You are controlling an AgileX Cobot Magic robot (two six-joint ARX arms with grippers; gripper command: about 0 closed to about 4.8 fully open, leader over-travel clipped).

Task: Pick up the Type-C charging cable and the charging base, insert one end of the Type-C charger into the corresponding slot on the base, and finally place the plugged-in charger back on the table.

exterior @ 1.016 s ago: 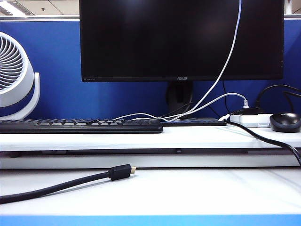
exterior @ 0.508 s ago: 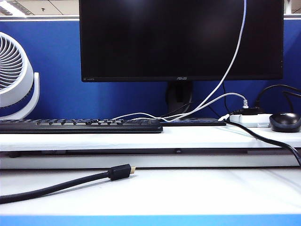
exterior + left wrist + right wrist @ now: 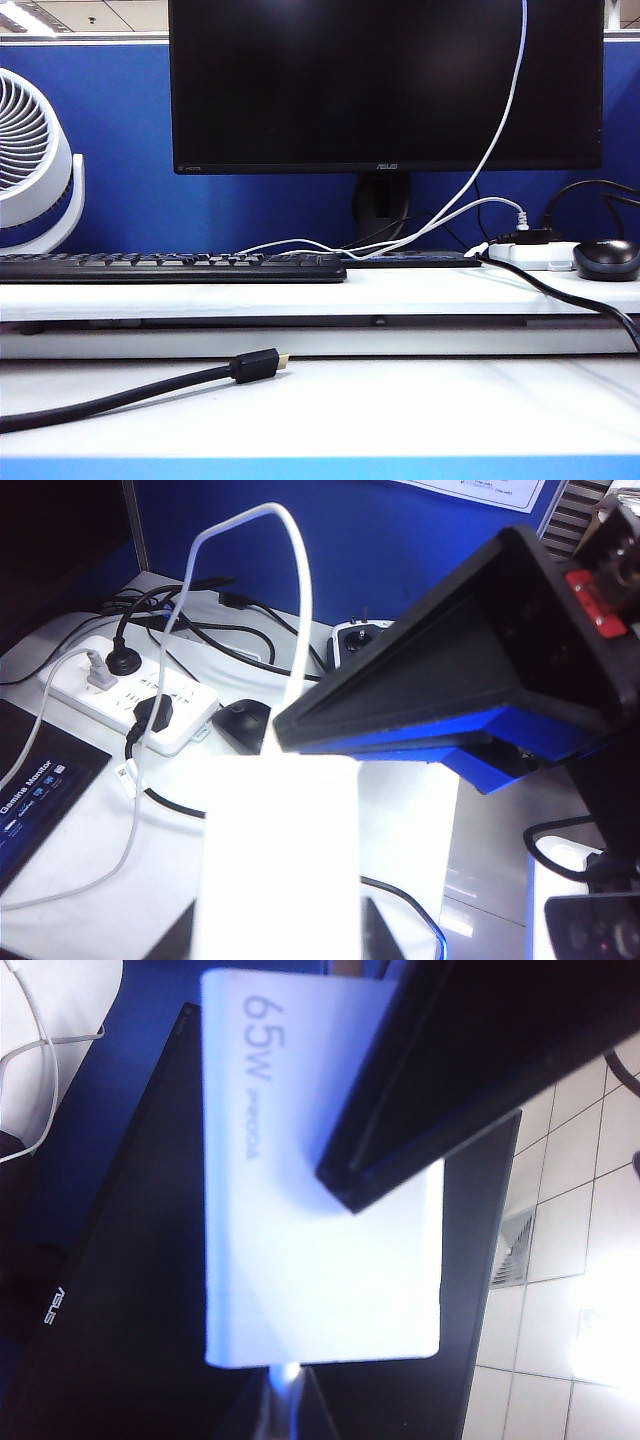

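- Gripping the charging base (image 3: pixel 320 1220) in my left gripper, jaws clamped on the block marked "65W", well above the monitor (image 3: pixel 385 85).
- My right gripper is at the same base (image 3: pixel 278 865), closed on the cable at its edge.
- The Type-C charging cable (image 3: pixel 290 600) loops up from the base; in the exterior view it (image 3: pixel 480 160) hangs across the monitor down to the table (image 3: pixel 400 290).
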